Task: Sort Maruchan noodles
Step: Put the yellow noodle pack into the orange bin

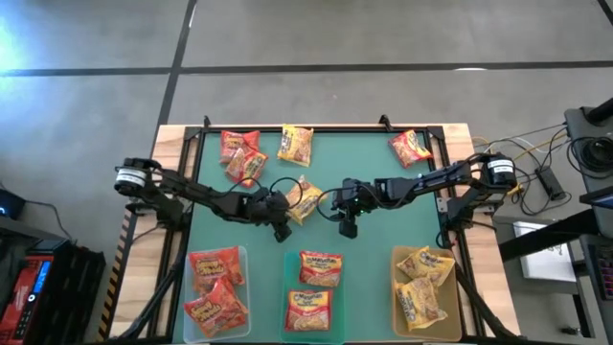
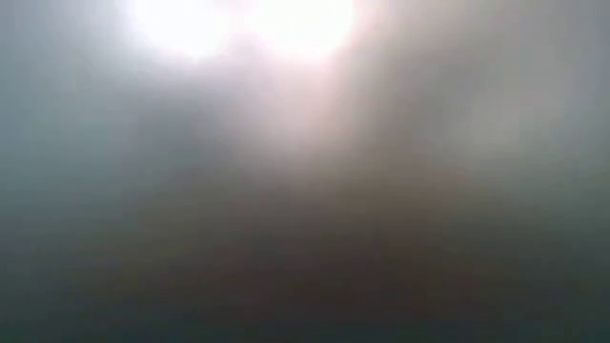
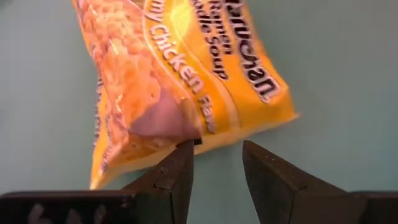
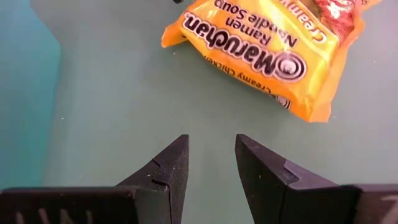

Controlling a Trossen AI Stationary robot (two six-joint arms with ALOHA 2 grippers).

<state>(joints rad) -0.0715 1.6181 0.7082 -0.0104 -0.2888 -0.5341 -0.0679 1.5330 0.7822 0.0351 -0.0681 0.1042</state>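
Yellow packet (image 1: pixel 303 201) is seen at frame centre on the desk (image 1: pixel 369 158), between both tools. Left tool (image 3: pixel 217 152) is parted, empty, its tips at the packet's edge, likely lined up for pickup. Right tool (image 4: pixel 211 149) is parted, empty, just beside. Filled bins along bottom.

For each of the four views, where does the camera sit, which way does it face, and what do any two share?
High: above, facing straight down on the green table, both arms, left gripper and right gripper.
Low: only haze and glare; no robot part shows.
Left wrist: past open fingers at the yellow packet.
Right wrist: past open fingers at the same packet.
Shared: that packet shows in the high and both wrist views.
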